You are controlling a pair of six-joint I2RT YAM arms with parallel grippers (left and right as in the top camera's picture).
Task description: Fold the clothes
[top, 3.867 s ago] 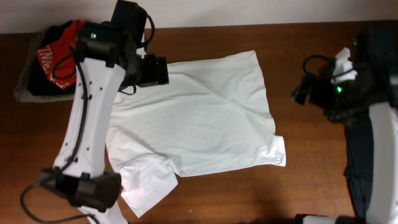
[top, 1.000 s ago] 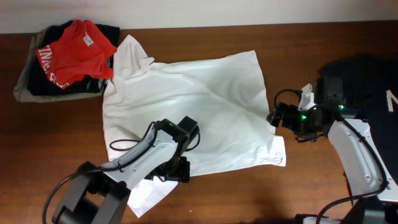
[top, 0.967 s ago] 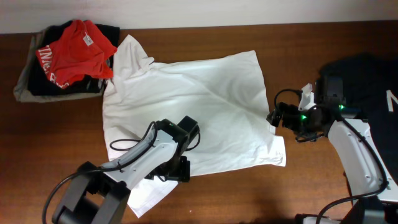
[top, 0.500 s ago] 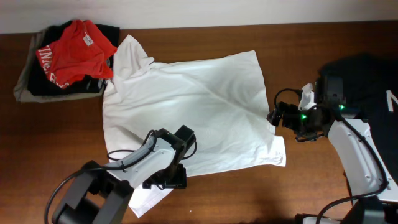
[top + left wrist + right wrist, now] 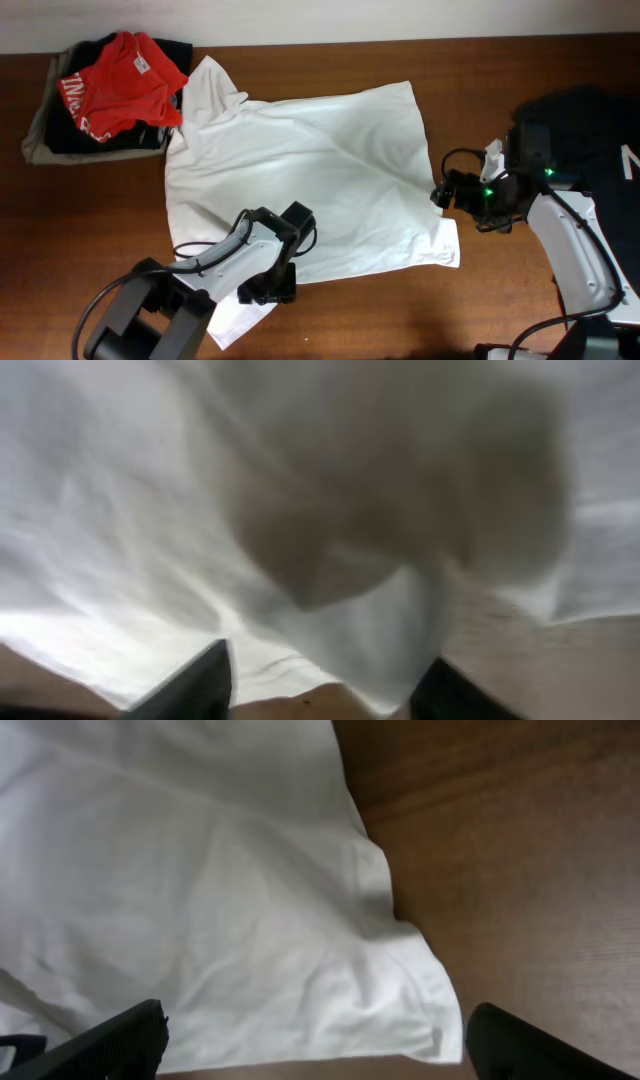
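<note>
**K:** While the white T-shirt [image 5: 330, 160] lies spread open mid-table with no fold in it yet, what's moved in the last second?

**Me:** Both grippers. The left was already at the near-left hem, by the sleeve that pokes out toward the arm's base. Its jaws are narrowing from wide. The right gripper [image 5: 447, 192] had already come down. It's moving at the shirt's right edge over the near-right corner, jaws fully apart, holding nothing.

**K:** So left is pinching?

**Me:** That's my read: first grab for the fold. I can't confirm it's clamped. The left wrist view is blurred. I see both fingers [image 5: 190, 680] with a bunched ridge of white cloth between them, and bare table [image 5: 560, 670] just beside it. Whether the pads bite, I can't tell.

**K:** Overhead no help?

**Me:** No, the arm hides the contact. Overhead gives layout only. The far-left sleeve is crumpled against the red garment [image 5: 120, 75] on its dark pile [image 5: 45, 135]. The black garment [image 5: 590, 120] sits far right, apart from the shirt. The right wrist view adds what overhead can't: the bottom hem lies flat on the wood, its corner between my open fingers, nothing lifted.

**K:** Risk?

**Me:** Thin cloth, so left may catch one layer only. I'd check before lifting.
</note>
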